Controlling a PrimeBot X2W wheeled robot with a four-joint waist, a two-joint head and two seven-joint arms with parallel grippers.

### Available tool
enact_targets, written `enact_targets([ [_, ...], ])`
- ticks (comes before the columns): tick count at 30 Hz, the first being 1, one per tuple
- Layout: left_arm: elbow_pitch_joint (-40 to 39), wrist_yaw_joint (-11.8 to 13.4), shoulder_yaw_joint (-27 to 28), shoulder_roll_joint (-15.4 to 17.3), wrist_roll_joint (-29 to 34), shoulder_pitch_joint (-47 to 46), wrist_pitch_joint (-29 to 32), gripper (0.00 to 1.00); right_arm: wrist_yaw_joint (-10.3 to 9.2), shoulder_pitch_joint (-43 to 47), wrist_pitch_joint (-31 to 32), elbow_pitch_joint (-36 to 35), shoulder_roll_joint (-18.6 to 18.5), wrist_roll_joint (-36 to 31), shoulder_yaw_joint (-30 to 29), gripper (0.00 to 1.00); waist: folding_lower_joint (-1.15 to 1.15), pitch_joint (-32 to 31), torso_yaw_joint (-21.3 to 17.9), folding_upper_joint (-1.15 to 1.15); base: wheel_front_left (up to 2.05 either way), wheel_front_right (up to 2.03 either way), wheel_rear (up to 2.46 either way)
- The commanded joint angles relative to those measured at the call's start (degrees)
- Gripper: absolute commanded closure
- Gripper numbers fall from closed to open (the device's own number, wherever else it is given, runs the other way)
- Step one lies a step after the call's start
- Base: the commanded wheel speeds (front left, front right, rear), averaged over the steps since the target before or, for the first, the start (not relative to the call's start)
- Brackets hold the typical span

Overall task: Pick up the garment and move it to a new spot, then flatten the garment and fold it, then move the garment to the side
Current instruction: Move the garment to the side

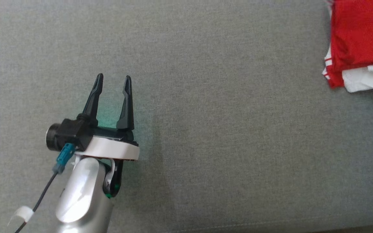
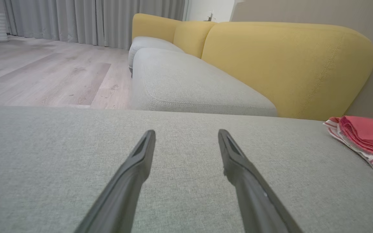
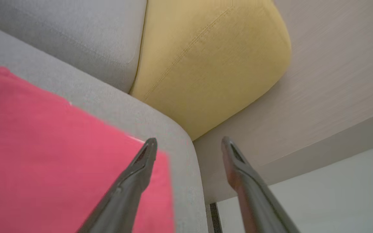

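Note:
The garment (image 1: 358, 35) is red with white striped trim, folded into a stack at the far right of the grey cushion (image 1: 222, 113). It lies at the right edge of the left wrist view as a red bundle (image 2: 367, 139). My left gripper (image 1: 113, 81) hovers open over bare cushion at the lower left, far from the garment, fingers (image 2: 141, 155) spread with nothing between them. My right gripper (image 3: 188, 142) is open above the garment's corner (image 3: 60, 155) and the cushion's edge, holding nothing.
A second grey seat cushion (image 2: 189, 84) and yellow backrests (image 2: 287, 64) stand beyond the work cushion. Wooden floor (image 2: 44, 71) and grey curtains lie to the left. A pale wall panel (image 3: 319, 81) borders the cushion's right end.

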Motion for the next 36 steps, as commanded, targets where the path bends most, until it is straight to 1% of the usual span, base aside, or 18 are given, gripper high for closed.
enact_targets([
  [1, -1.7, 0.0, 2.1, 0.5, -0.2, -0.5, -0.5, 0.00, -0.04, 0.2, -0.7, -2.4, -1.0, -0.3, -0.1, 0.00, 0.00, -0.9, 0.0, 0.00, 0.00, 0.00, 0.00],
  [4, -1.8, 0.2, 2.2, 0.5, -0.8, 0.4, -0.5, 0.00, -0.04, 0.7, -1.7, -4.2, 0.9, -0.3, -0.5, 0.00, 0.00, -3.1, 0.2, 0.00, 0.00, 0.00, 0.00],
  [7, -1.9, 0.4, 2.4, 0.5, -1.5, 1.5, -0.5, 0.00, -0.04, 1.3, -3.1, -6.7, 3.9, 0.8, -0.6, 0.00, 0.00, -5.9, 0.6, 0.00, 0.00, 0.00, 0.00],
  [12, -2.1, 0.9, 2.8, 0.5, -1.6, 3.3, -0.5, 0.00, -0.04, 3.0, -5.8, -12.2, 12.9, 6.0, 1.2, 0.00, 0.00, -10.3, 1.2, 0.00, 0.00, 0.00, 0.00],
  [17, -3.2, 1.5, 4.2, 0.5, -3.2, 5.3, -0.5, 0.00, -0.04, 8.6, -7.6, -18.7, 23.1, 12.7, 3.0, 0.00, 0.00, -13.8, 2.0, 0.00, 0.00, 0.00, 0.00],
  [20, -3.4, 1.6, 4.2, 0.5, -3.3, 6.6, -0.5, 0.00, -0.04, 13.9, -9.3, -22.0, 27.0, 16.4, 3.7, 0.00, 0.00, -15.3, 2.7, 0.00, 0.00, 0.00, 0.00],
  [23, -3.4, 1.7, 3.9, 0.5, -3.5, 7.9, -0.5, 0.00, -0.04, 19.5, -11.8, -23.4, 28.5, 21.0, 4.2, 0.00, 0.00, -16.6, 3.6, 0.00, 0.00, 0.00, 0.00],
  [24, -3.3, 1.7, 3.7, 0.5, -3.9, 8.9, -0.5, 0.00, -0.04, 22.8, -13.1, -23.5, 28.8, 24.0, 4.7, 0.00, 0.00, -17.3, 4.1, 0.00, 0.00, 0.00, 0.00],
  [27, -3.2, 1.8, 3.5, 0.5, -4.9, 10.2, -0.5, 0.00, -0.04, 27.0, -14.7, -22.1, 28.9, 28.9, 6.3, 0.00, 0.00, -18.0, 4.6, 0.00, 0.00, 0.00, 0.00],
  [31, -3.3, 2.0, 3.5, 0.5, -5.3, 11.5, -0.5, 0.00, -0.04, 30.7, -16.0, -20.2, 28.9, 31.0, 7.8, 0.00, 0.00, -18.4, 5.0, 0.00, 0.00, 0.00, 0.00],
  [36, -3.7, 2.2, 3.8, 0.5, -5.0, 12.3, -0.5, 0.00, -0.04, 31.7, -16.4, -19.5, 28.9, 31.2, 8.4, 0.00, 0.00, -18.4, 5.1, 0.00, 0.00, 0.00, 0.00],
])
